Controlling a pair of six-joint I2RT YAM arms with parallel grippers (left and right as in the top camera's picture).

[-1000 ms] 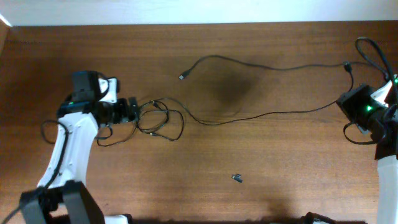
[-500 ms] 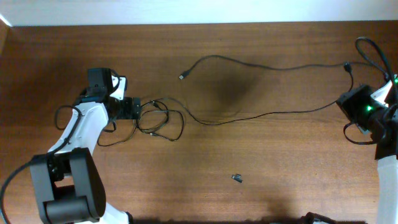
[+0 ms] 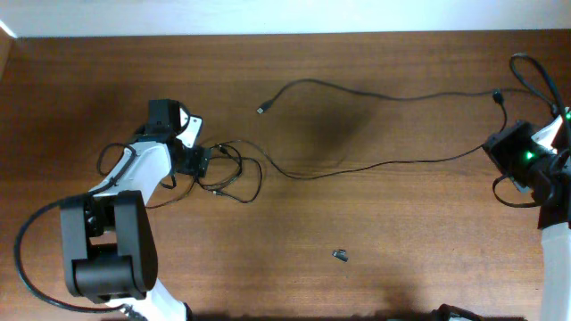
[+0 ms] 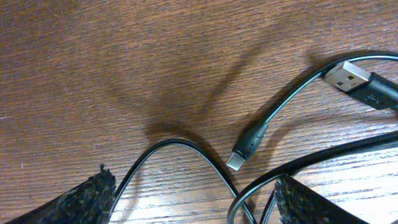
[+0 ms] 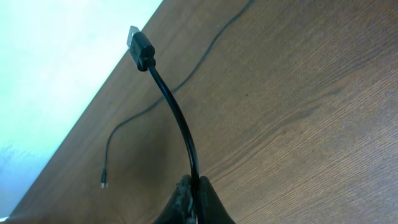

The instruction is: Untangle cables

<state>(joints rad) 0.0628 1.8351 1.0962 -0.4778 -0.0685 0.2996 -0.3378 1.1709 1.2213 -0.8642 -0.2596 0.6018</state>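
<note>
Within spread left gripper [image 4: 193, 193], cables [image 4: 255, 134] bunched; right gripper [image 5: 194, 188] clenched on one strand

blk cables [image 3: 357, 165] all over. USB plug [image 4: 344, 75]: silver tip, blk body. table [image 3: 401, 259] red-brown wood grain, darker streaks. My L finger pads [image 4: 81, 202] blk, speckled rough weave. grn LED [image 3: 529, 156] on my white R arm [image 3: 558, 267]. loose bit [image 3: 340, 256] dark.
</note>
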